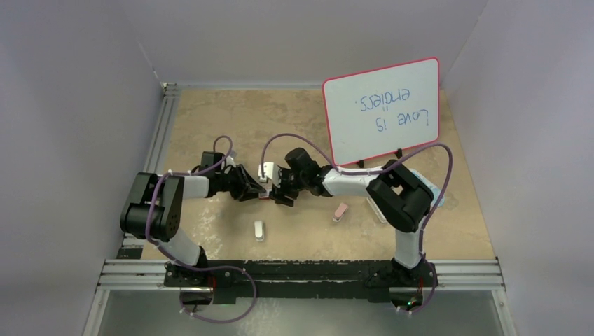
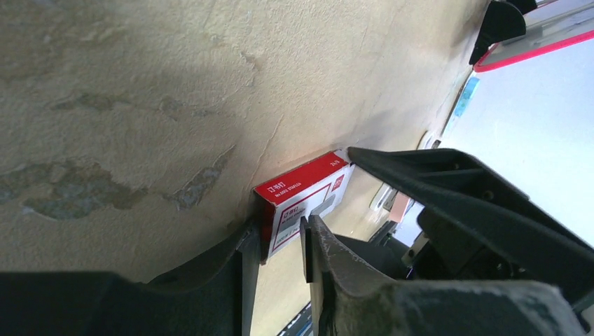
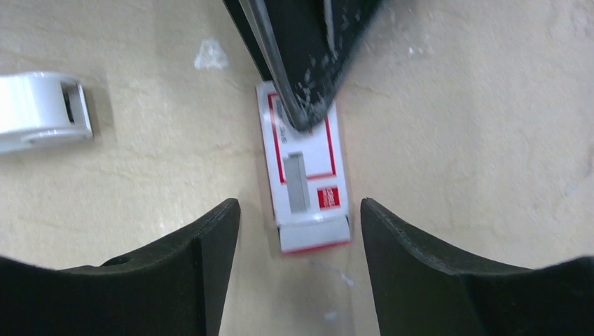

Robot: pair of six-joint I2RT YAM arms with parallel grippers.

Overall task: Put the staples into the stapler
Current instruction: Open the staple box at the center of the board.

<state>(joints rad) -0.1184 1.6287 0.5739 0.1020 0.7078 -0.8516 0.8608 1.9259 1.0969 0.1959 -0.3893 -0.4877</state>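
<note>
Risk: staple box (image 2: pixel 302 187) may be twisted loose when pulled | is not pinched by left gripper (image 2: pixel 280 241) | right gripper (image 3: pixel 301 213) is spread wide, empty.

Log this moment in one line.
left gripper partly open at staple box | right gripper open, flanking box's end | pink stapler lying apart

The whiteboard (image 1: pixel 382 112) is showing handwritten words, upside down from the top camera, reading "Love is endless." The staple box (image 2: pixel 301 192) is carrying white Chinese characters on its red side, seemingly 订书钉. Its smaller print is coming out too blurred to read.
</note>
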